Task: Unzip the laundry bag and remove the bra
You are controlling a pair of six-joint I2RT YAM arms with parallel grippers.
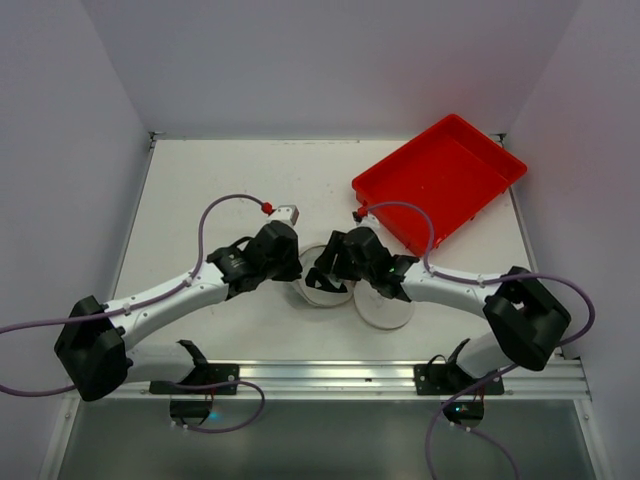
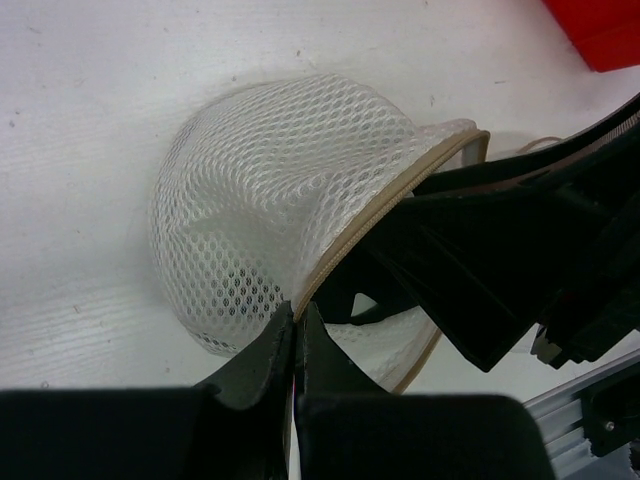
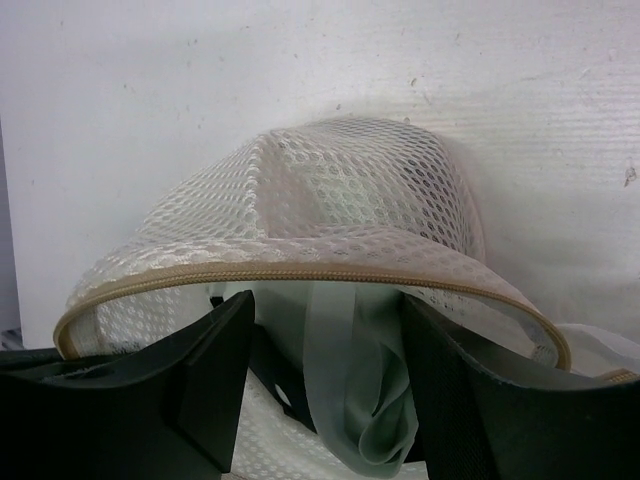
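The laundry bag point(image 2: 270, 180) lies on the counter point(image 1: 220, 180) about the middle, a little toward the near edge, right where the two arms meet. The red tray point(image 1: 440, 180) sits apart from it at the far right.

From where I stand the zip looks to be undone already. The tan zip edge point(image 3: 300, 272) arches up off the rest of the bag and leaves a wide mouth. So I would call the first half of the job finished.

The left pincer point(image 2: 297, 325) is pressed together on that zip edge, pinching the rim of the bag and holding it in place. The right pincer point(image 3: 328, 310) has gone into the mouth with its jaws spread. A fold of pale, smooth fabric hangs between them, which I take to be the bra point(image 3: 350, 380) (it is nothing like the mesh around it). Whether the jaws press on it yet I cannot tell.

What is left, as I judge it, is the second half: close on that fabric and draw it clear of the opening while the left side keeps the bag from following. The bra is wholly inside for now.
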